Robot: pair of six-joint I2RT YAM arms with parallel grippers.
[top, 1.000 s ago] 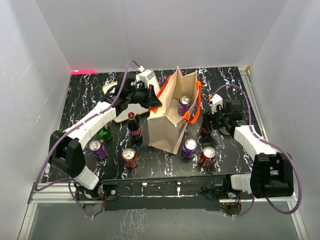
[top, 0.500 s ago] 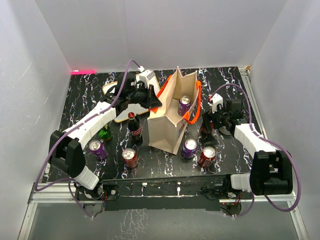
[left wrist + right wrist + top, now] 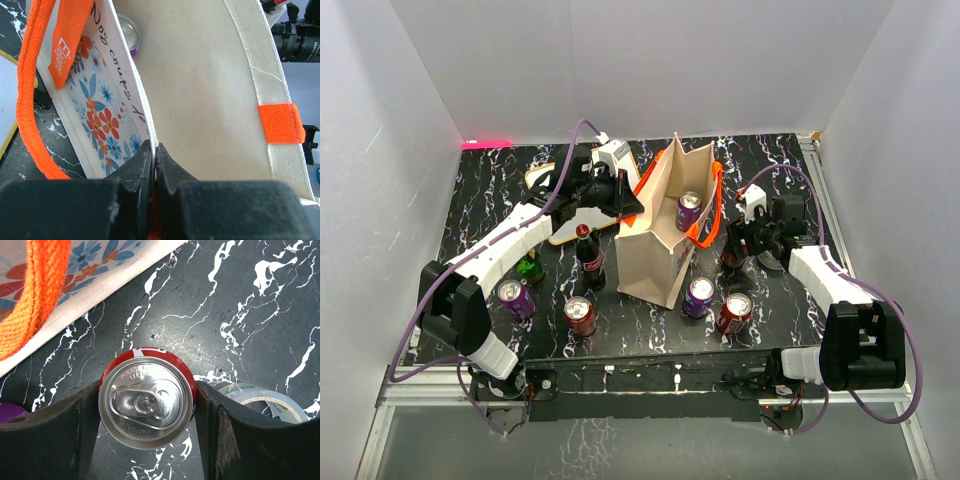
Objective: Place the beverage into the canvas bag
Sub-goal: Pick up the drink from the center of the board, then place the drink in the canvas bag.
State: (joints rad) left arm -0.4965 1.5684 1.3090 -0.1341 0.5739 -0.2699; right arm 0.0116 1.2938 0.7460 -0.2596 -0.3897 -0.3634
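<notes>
Checking in from the remote desk, top camera first. The canvas bag stands upright in the middle of the black marbled table. It's a tall beige tote with bright orange handles, mouth wide open to the ceiling. Its long axis is vertical, and the longer side of the opening runs from the near edge toward the back wall. A purple can sits inside it. My left gripper is at the bag's left rim, and my right gripper hangs low just right of the bag.

Left wrist cam: the jaws are pinched together on the bag's top edge with the fabric sandwiched between them. One side is plain beige lining, the other a blue-and-orange flower print.

Right wrist cam: a red can stands upright on the table, silver lid and pull tab facing straight up at the lens, so its long axis is vertical. It's outside the bag, near the floral corner. Both fingers sit against the can's sides, clamped on it as far as I can tell. A tape roll lies just beside it.
</notes>
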